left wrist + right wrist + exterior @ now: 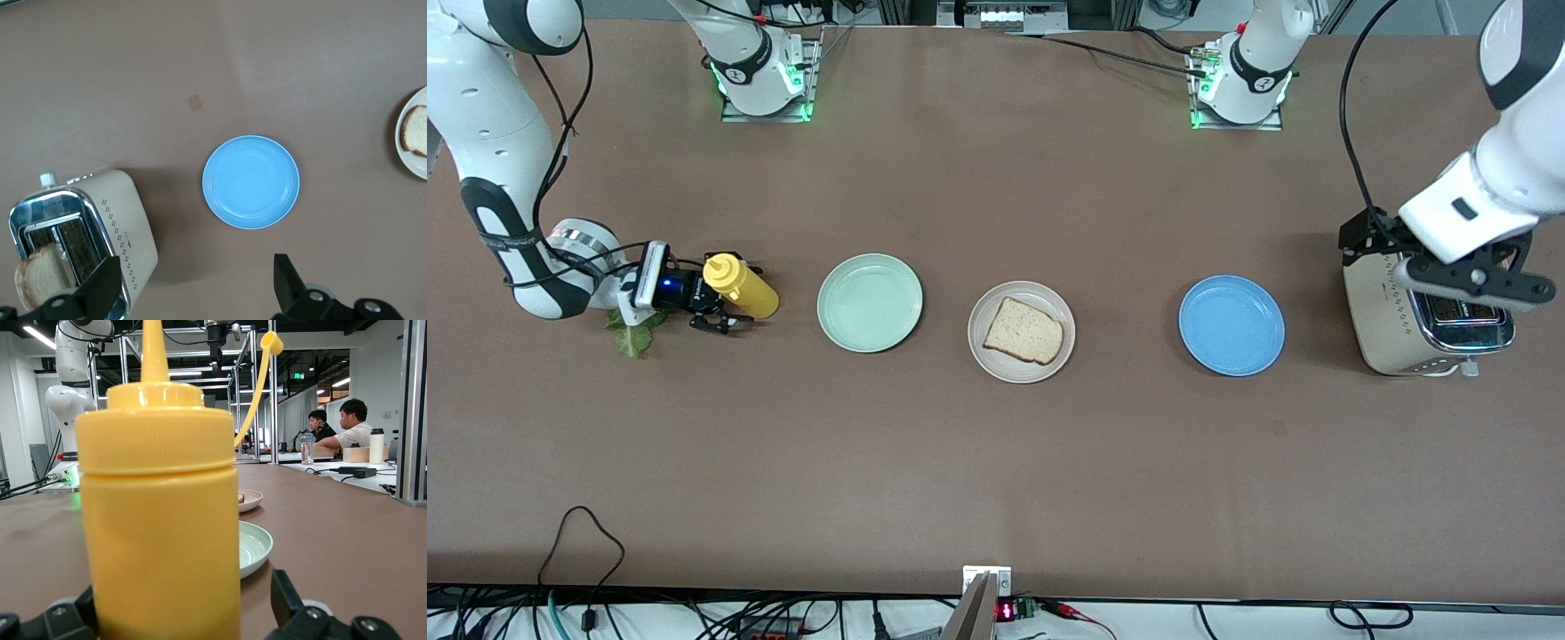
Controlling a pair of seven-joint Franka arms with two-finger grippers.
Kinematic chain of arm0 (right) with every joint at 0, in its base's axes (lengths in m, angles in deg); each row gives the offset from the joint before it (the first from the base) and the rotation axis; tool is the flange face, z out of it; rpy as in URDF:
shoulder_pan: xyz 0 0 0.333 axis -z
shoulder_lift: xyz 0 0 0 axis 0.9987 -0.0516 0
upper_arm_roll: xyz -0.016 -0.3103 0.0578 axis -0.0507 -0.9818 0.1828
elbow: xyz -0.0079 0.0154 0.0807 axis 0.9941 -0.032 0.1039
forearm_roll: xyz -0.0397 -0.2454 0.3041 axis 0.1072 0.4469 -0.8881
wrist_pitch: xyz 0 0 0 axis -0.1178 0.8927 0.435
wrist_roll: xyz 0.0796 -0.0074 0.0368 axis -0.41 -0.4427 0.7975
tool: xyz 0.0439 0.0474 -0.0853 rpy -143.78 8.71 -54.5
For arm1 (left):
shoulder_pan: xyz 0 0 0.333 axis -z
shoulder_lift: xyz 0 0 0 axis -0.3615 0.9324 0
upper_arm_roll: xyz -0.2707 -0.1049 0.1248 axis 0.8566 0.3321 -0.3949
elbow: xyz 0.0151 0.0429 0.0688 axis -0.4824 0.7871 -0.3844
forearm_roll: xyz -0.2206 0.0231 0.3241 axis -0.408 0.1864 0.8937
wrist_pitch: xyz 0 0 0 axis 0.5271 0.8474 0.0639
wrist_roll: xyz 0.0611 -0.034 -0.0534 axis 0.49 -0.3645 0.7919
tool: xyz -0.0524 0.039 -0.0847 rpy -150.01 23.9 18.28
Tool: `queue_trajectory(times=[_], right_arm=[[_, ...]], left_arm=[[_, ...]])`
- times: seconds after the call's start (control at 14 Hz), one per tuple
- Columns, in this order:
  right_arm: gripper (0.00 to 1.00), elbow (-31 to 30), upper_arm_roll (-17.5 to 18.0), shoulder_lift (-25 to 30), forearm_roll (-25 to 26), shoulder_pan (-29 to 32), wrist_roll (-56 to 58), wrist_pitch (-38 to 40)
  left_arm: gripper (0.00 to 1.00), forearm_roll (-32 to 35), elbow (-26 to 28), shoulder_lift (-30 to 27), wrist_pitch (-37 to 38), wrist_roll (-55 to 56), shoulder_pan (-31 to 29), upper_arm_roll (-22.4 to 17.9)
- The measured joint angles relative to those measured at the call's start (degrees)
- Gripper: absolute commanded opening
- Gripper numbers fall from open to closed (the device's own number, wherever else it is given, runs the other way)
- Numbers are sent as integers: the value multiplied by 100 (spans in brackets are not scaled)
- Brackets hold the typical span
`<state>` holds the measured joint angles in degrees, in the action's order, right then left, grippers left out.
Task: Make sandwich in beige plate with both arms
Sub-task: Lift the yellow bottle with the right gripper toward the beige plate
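Observation:
The beige plate (996,364) lies mid-table with one brown-crusted bread slice (1024,331) on it; both show at the edge of the left wrist view, plate (412,167) and slice (415,130). A second bread slice (41,279) stands in a toaster (1383,320) slot. A crinkled green lettuce leaf (633,335) lies on the table under the right arm's wrist. My right gripper (727,292) is low at the table, open, its fingers on either side of a yellow squeeze bottle (160,520). My left gripper (193,287) hangs open over the toaster (130,220), holding nothing.
A mint-green plate (870,302) lies between the yellow bottle (743,286) and the beige plate. A blue plate (1232,324) lies between the beige plate and the toaster, toward the left arm's end. Cables run along the table edge nearest the front camera.

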<state>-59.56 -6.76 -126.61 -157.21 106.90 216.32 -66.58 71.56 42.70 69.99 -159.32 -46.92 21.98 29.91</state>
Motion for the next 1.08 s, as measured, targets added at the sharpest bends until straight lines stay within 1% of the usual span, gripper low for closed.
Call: queue_trajectory(times=[0.07, 0.14, 0.22, 0.29, 0.36, 0.57, 0.72, 0.93, 1.08], right_arm=[[66, 4, 0, 0, -15, -32, 3, 0], [49, 12, 0, 0, -17, -54, 5, 1], [43, 20, 0, 0, -17, -65, 9, 4], [33, 33, 0, 0, -18, -69, 11, 4], [31, 50, -1, 0, -18, -69, 12, -1], [32, 145, -8, 37, -19, -89, -4, -44], [32, 268, -16, 181, -21, -203, -133, -192], [32, 345, -23, 710, -18, -522, -409, -817], [33, 339, -32, 1091, 1, -776, -804, -1262]], left_arm=[[100, -10, 219, -214, -36, 127, 11, -37], [100, -25, 352, -359, -20, 277, 11, -53], [100, -61, 413, -426, 7, 433, 11, -59], [100, -108, 423, -440, 13, 529, 13, -59], [100, -119, 424, -432, 13, 560, 21, -59], [100, -120, 426, -418, 14, 597, 32, -59], [100, -120, 425, -418, 14, 603, 33, -59], [100, -120, 425, -418, 14, 608, 34, -59], [100, -120, 425, -418, 14, 612, 34, -60]])
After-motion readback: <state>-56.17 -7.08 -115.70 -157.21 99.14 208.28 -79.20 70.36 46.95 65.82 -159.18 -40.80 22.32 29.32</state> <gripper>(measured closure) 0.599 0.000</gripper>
